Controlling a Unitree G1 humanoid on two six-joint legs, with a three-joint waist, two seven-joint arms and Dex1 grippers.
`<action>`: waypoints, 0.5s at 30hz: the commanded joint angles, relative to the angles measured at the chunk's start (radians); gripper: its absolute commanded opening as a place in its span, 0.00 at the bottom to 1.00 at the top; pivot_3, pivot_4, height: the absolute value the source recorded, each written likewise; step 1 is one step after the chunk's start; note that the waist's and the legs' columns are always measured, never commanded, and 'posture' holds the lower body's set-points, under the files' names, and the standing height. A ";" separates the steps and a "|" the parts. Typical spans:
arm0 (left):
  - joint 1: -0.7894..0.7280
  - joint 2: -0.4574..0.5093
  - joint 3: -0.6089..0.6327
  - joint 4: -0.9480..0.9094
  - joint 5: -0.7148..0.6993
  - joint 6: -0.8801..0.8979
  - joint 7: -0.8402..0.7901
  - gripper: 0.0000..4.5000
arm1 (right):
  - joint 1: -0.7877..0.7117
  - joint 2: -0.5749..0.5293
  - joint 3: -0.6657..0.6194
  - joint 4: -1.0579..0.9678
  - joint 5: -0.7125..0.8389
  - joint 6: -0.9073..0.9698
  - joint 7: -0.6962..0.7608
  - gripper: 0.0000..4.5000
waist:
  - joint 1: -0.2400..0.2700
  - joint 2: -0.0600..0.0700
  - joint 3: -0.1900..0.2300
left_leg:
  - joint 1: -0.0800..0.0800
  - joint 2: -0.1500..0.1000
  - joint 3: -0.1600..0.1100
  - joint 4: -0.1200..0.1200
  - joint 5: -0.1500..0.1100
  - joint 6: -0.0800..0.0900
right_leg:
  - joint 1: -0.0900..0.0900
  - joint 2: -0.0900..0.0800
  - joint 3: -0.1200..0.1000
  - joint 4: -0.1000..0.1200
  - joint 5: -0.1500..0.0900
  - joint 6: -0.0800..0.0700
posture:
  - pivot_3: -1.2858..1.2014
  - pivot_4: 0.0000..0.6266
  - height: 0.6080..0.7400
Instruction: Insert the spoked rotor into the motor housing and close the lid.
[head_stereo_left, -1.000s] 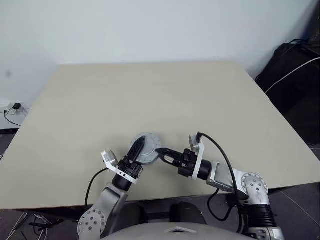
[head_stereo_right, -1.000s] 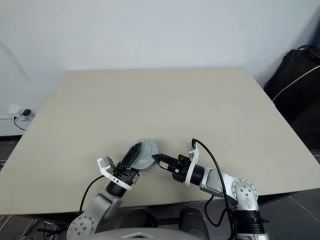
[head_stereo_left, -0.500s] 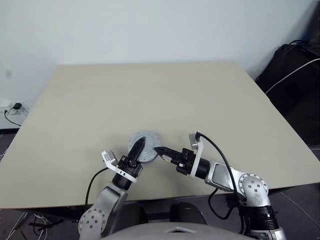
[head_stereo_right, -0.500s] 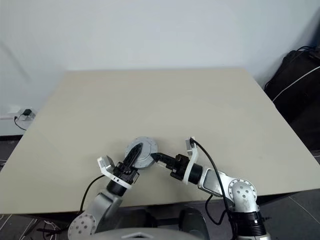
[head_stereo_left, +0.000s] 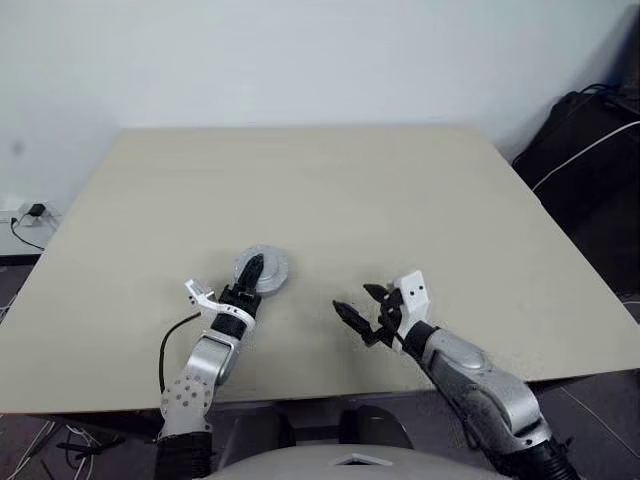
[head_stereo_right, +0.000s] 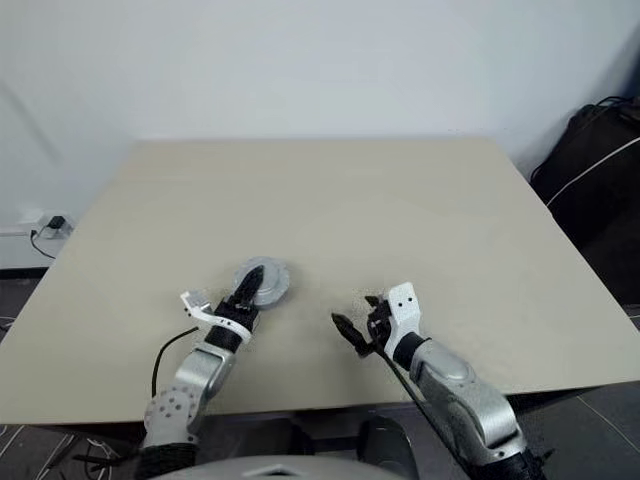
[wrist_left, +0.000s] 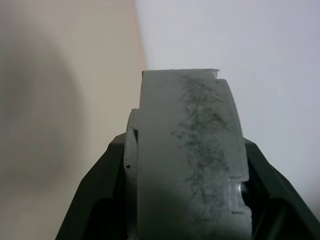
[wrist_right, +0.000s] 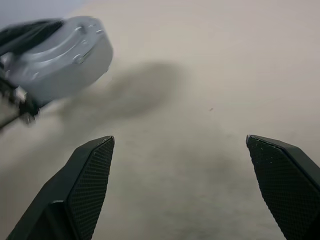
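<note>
Grey metal, one closed motor housing (head_stereo_left: 260, 270), is clenched by the left gripper (head_stereo_left: 251, 273). One right gripper (head_stereo_left: 362, 304) gapes empty to its right, above the table (head_stereo_left: 400, 200).

The right hand (wrist_right: 181, 187) gapes wide above the table (wrist_right: 210, 75), closed motor housing (wrist_right: 60, 55) beyond.

Even, soft indoor light; faint shadows on the table (head_stereo_left: 330, 190); wrist views close-up, motion-blurred.

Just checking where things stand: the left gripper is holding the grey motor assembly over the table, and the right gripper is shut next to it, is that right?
Not quite. The left gripper does hold the grey motor assembly over the table, but the right gripper is open, empty and apart from it. The right wrist view shows its fingers spread wide.
</note>
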 joint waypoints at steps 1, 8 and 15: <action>-0.087 -0.045 0.028 0.025 0.026 -0.019 0.000 0.47 | 0.012 0.000 0.009 0.014 -0.168 -0.158 0.003 1.00 | 0.000 -0.001 0.000 | 0.000 0.000 0.000 0.001 0.000 -0.001 | 0.000 0.000 0.000 0.000 0.000 0.000 | 0.52 0.00 1.00; -0.316 -0.031 0.123 0.245 0.135 -0.098 0.045 0.47 | 0.082 0.091 -0.039 0.097 -0.280 -0.323 -0.035 1.00 | 0.002 -0.007 -0.002 | 0.001 0.000 0.000 0.001 0.002 -0.003 | 0.001 0.000 0.000 0.002 0.000 0.000 | 0.52 0.00 1.00; -0.509 -0.020 0.190 0.468 0.278 -0.166 0.052 0.47 | 0.095 0.130 -0.067 0.138 -0.305 -0.346 -0.017 1.00 | -0.004 -0.009 -0.003 | 0.001 0.000 0.000 0.001 0.002 -0.003 | 0.002 0.003 0.000 0.001 0.001 0.000 | 0.52 0.00 1.00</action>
